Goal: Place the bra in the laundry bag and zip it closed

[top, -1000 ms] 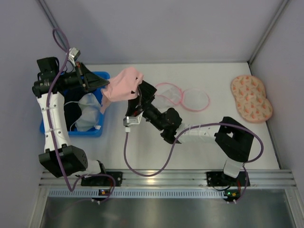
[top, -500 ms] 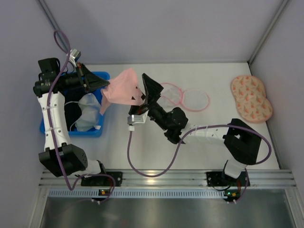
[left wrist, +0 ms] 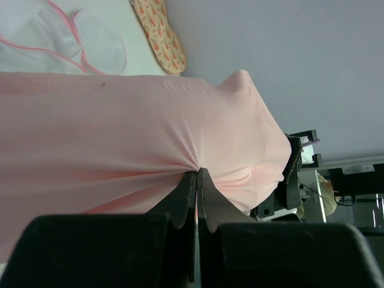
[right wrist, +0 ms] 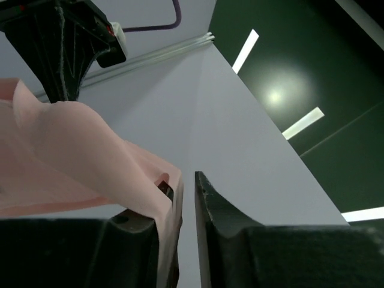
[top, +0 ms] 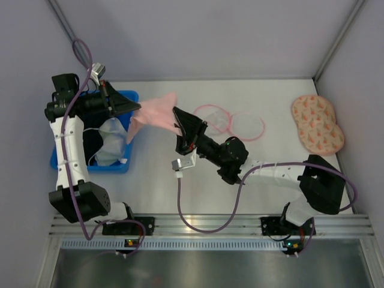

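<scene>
Bra [top: 155, 111] up in air, pulled taut btw both pincers, long axis approx left-right, right end slightly higher, toward laundry bag [top: 245, 126] on bench [top: 276, 96]. Left pincer [left wrist: 197, 174] clamped on gathered fabric. Right pincer [right wrist: 188, 177] wide earlier, now nearly together; fabric draped over one finger, grip unclear. Smooth soft pink cloth, flatter than before; bag translucent mesh, pink-edged rounds

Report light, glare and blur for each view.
Top view: even, soft light, sharp, only faint shadows on the table. Left wrist view: bra in focus, left hand dark, its base blurred. Right wrist view: ceiling lights glare at upper right, right hand soft.
</scene>
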`<state>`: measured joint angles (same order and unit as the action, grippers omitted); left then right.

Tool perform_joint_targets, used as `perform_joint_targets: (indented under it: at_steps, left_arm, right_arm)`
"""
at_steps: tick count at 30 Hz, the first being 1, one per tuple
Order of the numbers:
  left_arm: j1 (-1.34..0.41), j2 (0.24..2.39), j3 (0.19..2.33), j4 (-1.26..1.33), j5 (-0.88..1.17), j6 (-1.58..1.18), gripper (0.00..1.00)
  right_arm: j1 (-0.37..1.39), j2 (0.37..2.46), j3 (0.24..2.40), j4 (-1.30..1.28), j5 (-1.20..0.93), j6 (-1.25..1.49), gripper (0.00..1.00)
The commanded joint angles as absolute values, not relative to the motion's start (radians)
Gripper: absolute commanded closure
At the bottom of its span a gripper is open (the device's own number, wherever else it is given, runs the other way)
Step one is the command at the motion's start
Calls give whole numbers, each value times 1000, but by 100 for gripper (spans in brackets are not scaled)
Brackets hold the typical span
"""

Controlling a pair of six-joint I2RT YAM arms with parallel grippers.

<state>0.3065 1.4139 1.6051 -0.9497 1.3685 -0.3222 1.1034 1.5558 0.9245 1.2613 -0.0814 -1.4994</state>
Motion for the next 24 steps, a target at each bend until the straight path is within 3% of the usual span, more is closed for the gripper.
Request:
perform_joint_targets:
  at_steps: [1,3,7,11,12,16,24]
  left_arm:
    - [304,1371,1585,-936,1348,-299,100]
    - [293,1361,1580,-934,1326,-284,100]
    - [281,1339,1577,-936,1261,-253,99]
    - [281,1330,1600,-937,1189,-218,61]
    - [281,1328,1604,-939,1177,-207,47]
    - [282,1335,1637,-939,1103,-176,28]
    - [282,1287,1568,-937,997,-26,23]
  right_arm:
    - [1095,1480,974,1183,-158,-1496,90]
    - [1092,1444,1005,1085,-160,-1486,100]
    - [1092,1353,1040,821,-169,-1479,100]
    - [1095,1247,1129,444,-118,-1401,100]
    - [1094,1226,1205,257,-103,-1376,100]
    - [1108,1221,1391,-122,-5,-1283,100]
    - [1124,1311,1695,-751,173,-1014,100]
